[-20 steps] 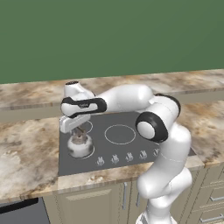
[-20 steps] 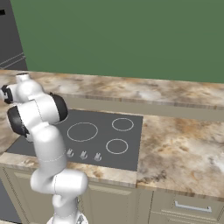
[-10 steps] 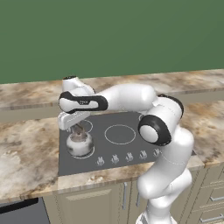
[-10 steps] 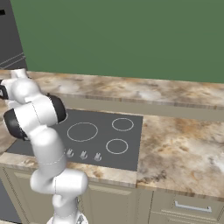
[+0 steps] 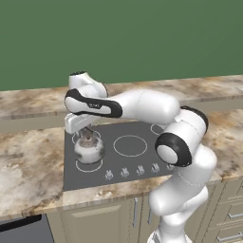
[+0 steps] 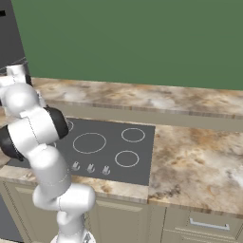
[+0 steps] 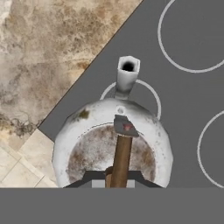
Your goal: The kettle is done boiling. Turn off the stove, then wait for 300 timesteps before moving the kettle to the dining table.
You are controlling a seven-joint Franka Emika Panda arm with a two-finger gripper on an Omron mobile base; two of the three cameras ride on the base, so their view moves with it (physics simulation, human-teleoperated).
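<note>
Left base view: the arm rises from the lower right, bends at the elbow and reaches left across the stove [image 5: 133,152], forearm roughly level, wrist turned down. The gripper [image 5: 85,132] hangs directly over the kettle [image 5: 88,149], which is held above the stove's front left burner ring. The gripper is down at the kettle's top; its fingers are hard to make out here. A row of small knobs [image 5: 140,171] lines the stove's front edge. Marble table [image 5: 28,161] surrounds the cooktop.

Right base view: the arm's white links stand at the left edge, upper link leaning away to the left over the stove [image 6: 114,147]. Three burner rings lie bare on the dark surface, and the knobs [image 6: 90,168] sit along the near edge.

Hand view: looking straight down on the kettle [image 7: 87,144], spout [image 7: 127,72] pointing away toward the ring outline. The gripper [image 7: 114,180] is pressed together, pinching the kettle's handle [image 7: 121,157], which runs between the fingertips. Marble table [image 7: 48,57] lies beside the stove edge.
</note>
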